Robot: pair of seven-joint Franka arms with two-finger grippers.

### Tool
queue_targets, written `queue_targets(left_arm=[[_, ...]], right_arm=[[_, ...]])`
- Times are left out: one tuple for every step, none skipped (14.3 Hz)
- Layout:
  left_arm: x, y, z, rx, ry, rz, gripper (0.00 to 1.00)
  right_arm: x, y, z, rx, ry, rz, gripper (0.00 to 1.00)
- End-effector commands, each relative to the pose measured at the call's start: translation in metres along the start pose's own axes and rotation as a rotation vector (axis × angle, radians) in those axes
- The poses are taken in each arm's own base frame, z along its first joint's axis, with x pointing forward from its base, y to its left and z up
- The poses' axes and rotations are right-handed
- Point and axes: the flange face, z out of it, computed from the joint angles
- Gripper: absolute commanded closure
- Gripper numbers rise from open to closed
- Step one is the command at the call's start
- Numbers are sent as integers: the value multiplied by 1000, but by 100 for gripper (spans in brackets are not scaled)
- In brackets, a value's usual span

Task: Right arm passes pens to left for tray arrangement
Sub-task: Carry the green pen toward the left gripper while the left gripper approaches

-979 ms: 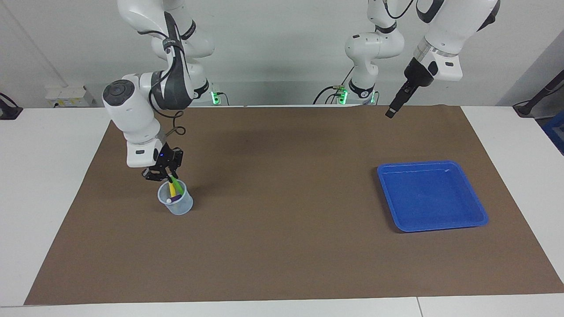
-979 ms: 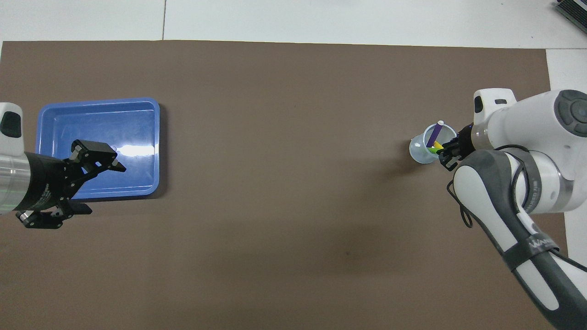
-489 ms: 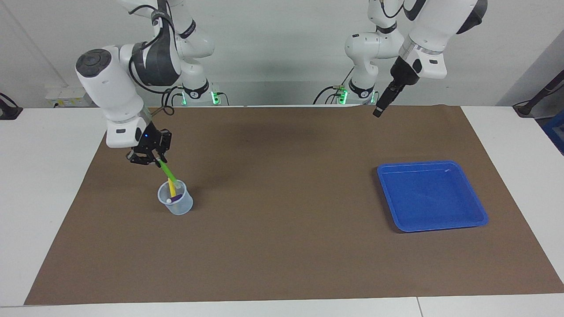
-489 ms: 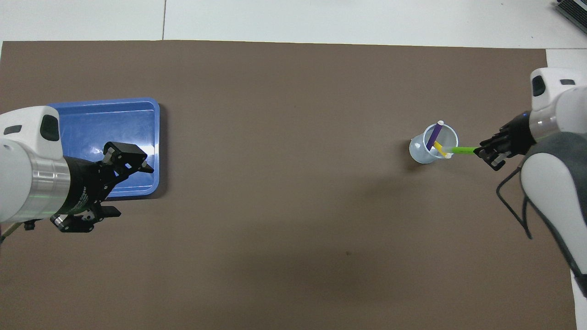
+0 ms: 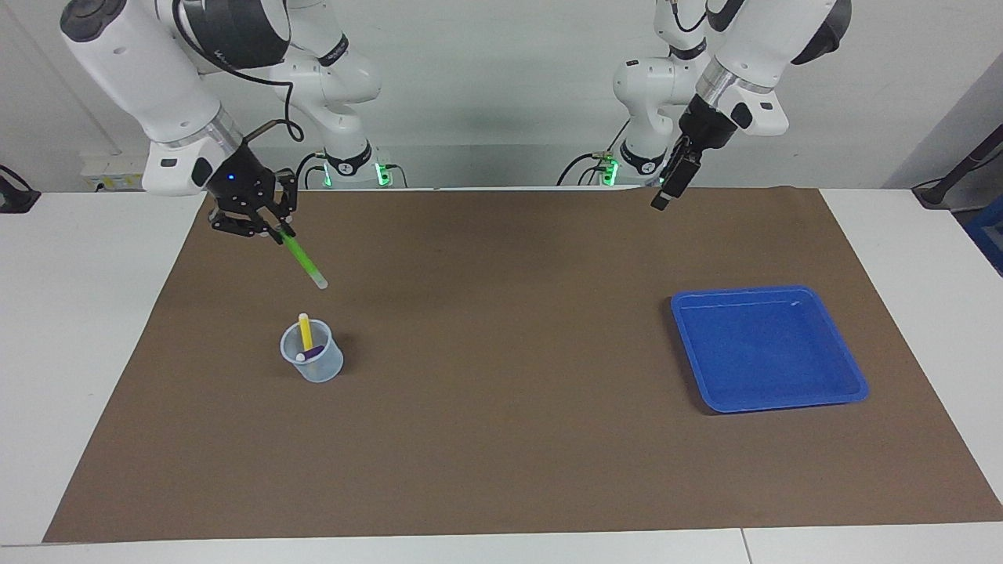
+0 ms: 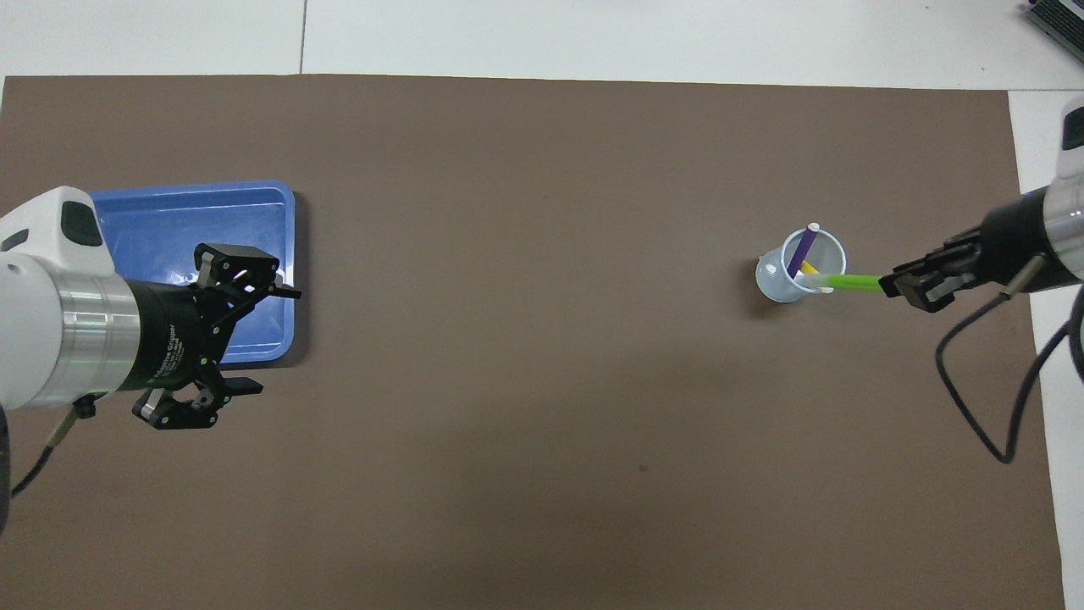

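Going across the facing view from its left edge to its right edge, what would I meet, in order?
Right gripper → green pen it holds → cup with the yellow pen and purple pen → left gripper → blue tray.

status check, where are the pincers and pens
Right pincer shut on green pen, above cup. Left pincer open, waiting. Tray bare. Path clear.

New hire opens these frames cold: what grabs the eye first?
The bright green pen, slanting down from the shut right gripper in the air above the translucent cup, which holds the yellow pen and purple pen. Next, the empty blue tray at the left arm's end of the brown mat. The left gripper hangs open over the mat by the tray's edge.
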Motion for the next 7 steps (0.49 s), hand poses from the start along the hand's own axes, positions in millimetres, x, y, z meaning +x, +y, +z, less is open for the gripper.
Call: queue_targets(left_arm=[[-18,-1,7,-74,-68,-88,0],[-25,2,8,-97,-101,-145,0],[-41,5,14,-117,-119,-165,0],[-55,8,25,-150,-123,-198,0],[-66,9,34,-183,-126,-251,0],[-76,10,40,-205,-140,-281,0],[-81,13,44,-221,-167,-304,0]], right_arm=[[26,-44,13,88,44,167,92],[35,-62,20,142,62,250,92],[44,-74,27,188,82,333,92],[53,-91,36,235,102,402,93],[60,-106,44,264,112,462,93],[66,-124,52,275,117,510,94],[71,-142,60,293,117,556,94]])
